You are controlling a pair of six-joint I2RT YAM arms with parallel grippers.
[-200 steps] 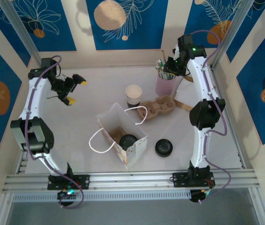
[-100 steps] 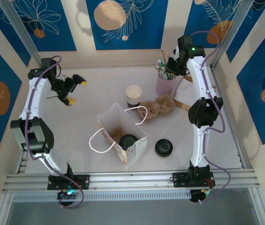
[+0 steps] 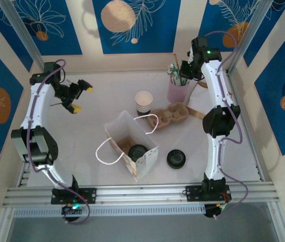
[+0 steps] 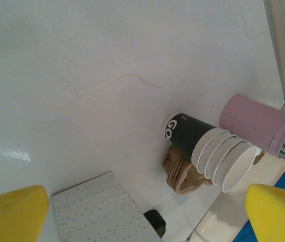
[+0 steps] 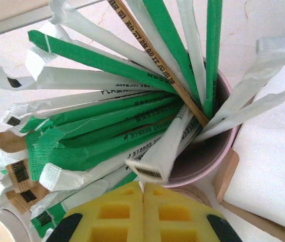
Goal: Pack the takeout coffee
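Note:
The takeout coffee (image 3: 138,151) shows as a black disc inside the open white paper bag (image 3: 116,132) at the table's middle. My right gripper (image 3: 184,70) (image 5: 143,184) hangs over the pink cup (image 3: 176,93) (image 5: 218,151) full of wrapped straws. It is shut, its yellow fingertips (image 5: 117,201) pressed together. A white wrapped straw (image 5: 162,151) ends right at them; whether it is pinched I cannot tell. My left gripper (image 3: 81,99) (image 4: 143,214) stands open above bare table at the far left, holding nothing.
A loose black lid (image 3: 175,159) (image 4: 156,222) lies right of the bag. A stack of white paper cups (image 3: 144,101) (image 4: 218,159) stands behind the bag, next to a cardboard cup carrier (image 3: 171,113) (image 4: 182,176). A wooden tray of white napkins lies near the pink cup.
The right gripper's jaws have closed over the straws and the wrist has shifted slightly towards the back. The left arm has not moved.

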